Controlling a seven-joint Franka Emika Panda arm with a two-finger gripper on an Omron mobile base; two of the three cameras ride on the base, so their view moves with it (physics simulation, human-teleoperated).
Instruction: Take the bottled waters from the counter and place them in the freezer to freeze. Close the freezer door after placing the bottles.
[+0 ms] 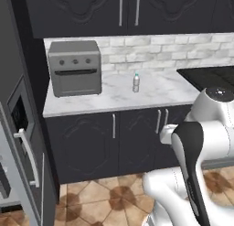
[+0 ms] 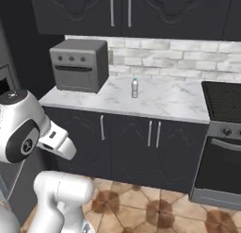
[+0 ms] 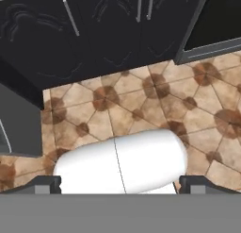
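Note:
One bottled water (image 1: 135,82) (image 2: 135,87), clear with a teal cap, stands upright near the middle of the counter (image 1: 160,96) (image 2: 164,105), to the right of the toaster oven. My arm is folded low in front of the dark cabinets, far below the bottle. The hand view looks down at the tiled floor. There my gripper (image 3: 122,186) is open, its fingertips (image 3: 47,184) wide apart with nothing between them. The grey fridge (image 1: 20,115) with its black dispenser panel fills the left edge. A grey door panel (image 1: 16,184) (image 3: 19,123) juts out low at the left; the freezer's inside is hidden.
A grey toaster oven (image 1: 75,67) (image 2: 77,64) sits at the counter's left end. A black stove top (image 1: 210,76) (image 2: 226,100) with an oven front (image 2: 221,166) lies to the right. Dark upper cabinets (image 1: 123,10) hang above. Brown tiled floor (image 3: 141,104) spreads before the cabinets.

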